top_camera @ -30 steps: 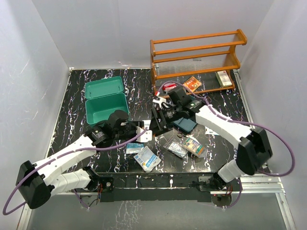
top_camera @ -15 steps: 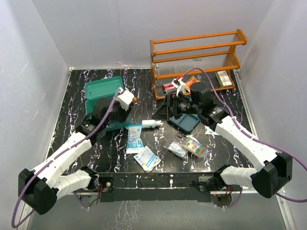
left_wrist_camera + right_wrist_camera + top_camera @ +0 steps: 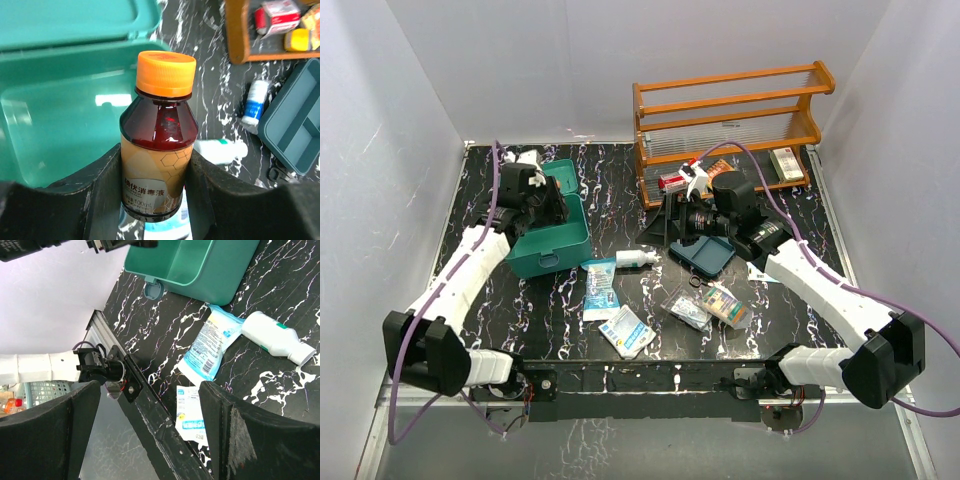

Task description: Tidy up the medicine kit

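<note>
Finding: in the overhead view your left arm has swung from the centre of the frame, among the loose supplies, to the upper left within the last second. The left gripper (image 3: 155, 172) is now clamped on the amber bottle (image 3: 159, 135), orange cap outward, with the open interior of the medicine kit (image 3: 60, 125) directly beyond it. The kit sits at the left of the overhead frame, lid tipped back, and no contents show in the part of the interior the wrist camera sees. The bottle is not yet released. Your right arm rose from the centre toward the orange rack (image 3: 730, 110) in the first half of that second and has barely shifted since. The right gripper (image 3: 150, 390) has its fingers spread with nothing between them. Outstanding on the table (image 3: 550, 310): a white bottle (image 3: 635, 259), a blue pouch (image 3: 600, 285), a sachet (image 3: 625, 330), clear packets (image 3: 710, 305) and the dark divided tray (image 3: 705, 255). Assessment: the first item is at the point of deposit, and most of the sorting remains.
</note>
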`<action>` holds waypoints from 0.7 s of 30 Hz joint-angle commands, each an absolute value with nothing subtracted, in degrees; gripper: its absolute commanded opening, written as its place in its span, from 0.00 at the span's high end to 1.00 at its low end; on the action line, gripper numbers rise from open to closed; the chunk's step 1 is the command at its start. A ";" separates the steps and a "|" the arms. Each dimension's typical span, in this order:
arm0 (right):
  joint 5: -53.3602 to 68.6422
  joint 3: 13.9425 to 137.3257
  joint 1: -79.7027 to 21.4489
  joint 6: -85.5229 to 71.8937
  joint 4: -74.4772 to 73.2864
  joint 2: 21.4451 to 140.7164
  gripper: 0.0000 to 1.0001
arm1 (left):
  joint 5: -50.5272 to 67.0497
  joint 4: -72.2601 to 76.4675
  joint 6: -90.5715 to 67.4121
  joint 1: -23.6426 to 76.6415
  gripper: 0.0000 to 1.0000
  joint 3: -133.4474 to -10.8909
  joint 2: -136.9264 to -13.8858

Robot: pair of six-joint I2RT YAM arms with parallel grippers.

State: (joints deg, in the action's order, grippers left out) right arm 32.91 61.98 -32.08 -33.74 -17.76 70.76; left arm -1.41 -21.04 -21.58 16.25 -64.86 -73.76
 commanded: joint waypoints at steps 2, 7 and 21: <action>31.67 61.73 -31.73 -32.96 -15.46 70.05 0.22 | 6.86 -30.20 -34.63 13.09 0.65 -65.75 -75.90; 31.64 61.26 -31.73 -33.05 -15.28 70.05 0.22 | 11.16 -29.59 -37.97 11.79 0.65 -64.59 -80.57; 31.64 60.43 -31.81 -33.37 -14.61 70.40 0.22 | 8.30 -26.37 -39.24 11.93 0.66 -65.42 -90.97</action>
